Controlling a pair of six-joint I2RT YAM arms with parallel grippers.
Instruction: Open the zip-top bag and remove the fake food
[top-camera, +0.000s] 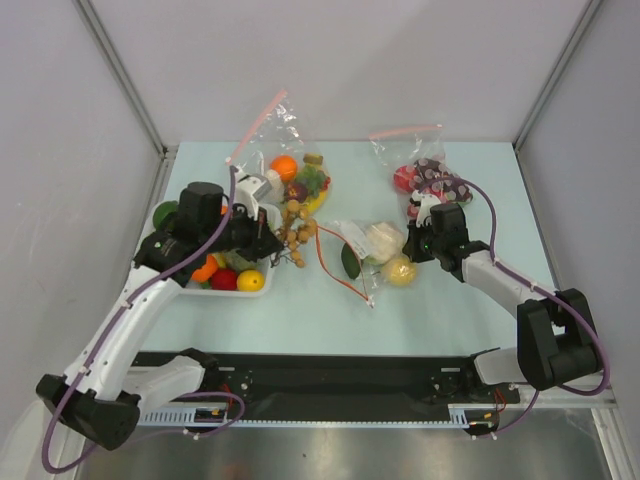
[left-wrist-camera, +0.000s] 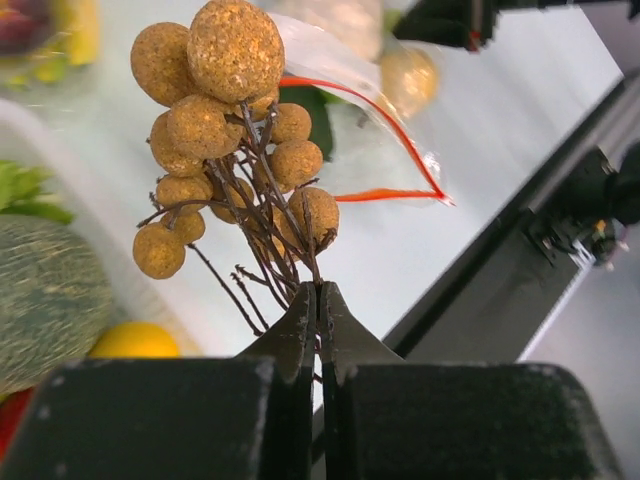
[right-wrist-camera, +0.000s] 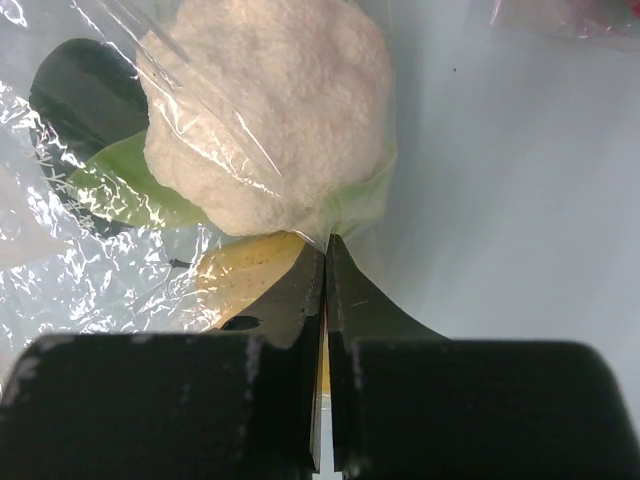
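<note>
Left hand (left-wrist-camera: 318, 300) clamps brown cluster (left-wrist-camera: 225, 130) by its stems; right hand (right-wrist-camera: 326, 250) pinches zip-top bag (right-wrist-camera: 70, 270). Hold pinch firm; lower cluster gently into left-edge tray (top-camera: 215, 292).

The zip-top bag (top-camera: 362, 252) lies mid-frame on the desk (top-camera: 300, 320), a leafy head (top-camera: 383, 240) and a round fruit (top-camera: 399, 270) inside it. The cluster (top-camera: 293, 235) is between it and the tray (top-camera: 205, 292) at left; a second bag (top-camera: 280, 125) sits behind at upper centre, a third bag (top-camera: 400, 150) at upper right.

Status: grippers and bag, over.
Left gripper shut on brown cluster, outside zip-top bag. Right gripper shut on its edge. White leafy head, yellow fruit, dark green piece inside. Nothing blocking.
</note>
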